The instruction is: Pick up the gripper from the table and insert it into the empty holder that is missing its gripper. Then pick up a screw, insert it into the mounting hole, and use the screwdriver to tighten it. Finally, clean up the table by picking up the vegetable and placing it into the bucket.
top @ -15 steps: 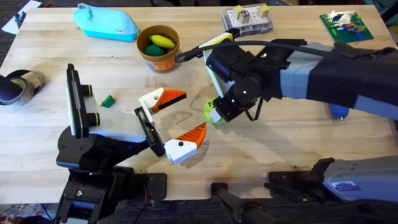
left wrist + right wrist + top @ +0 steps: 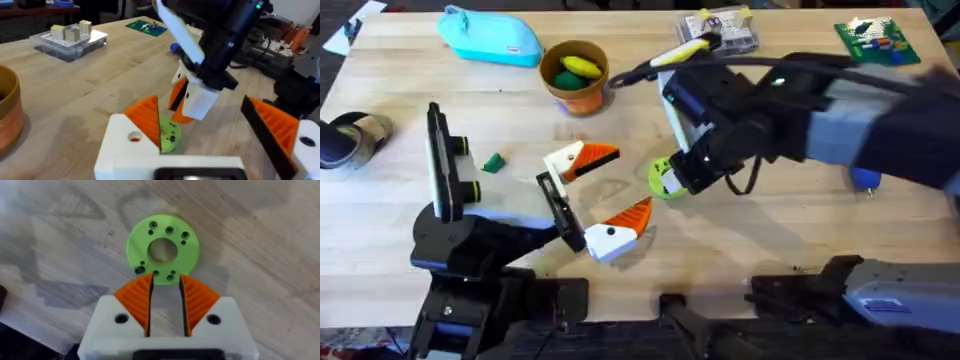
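Hovering low over the tabletop (image 2: 790,235), the right end effector (image 2: 166,277) sits at the rim of a green disc (image 2: 137,245) drilled with small holes; whether it is clenched or released I cannot tell. The left end effector (image 2: 628,180) is released, spread wide. The gripper (image 2: 578,160) looks already seated at the far end of the left arm's black rail, its mounting hole apparently unfilled, so fetching 1 screw seems the step in hand. Doing it well likely means centring over 1 hole, descending straight, closing gently, and lifting vertically without dragging the disc
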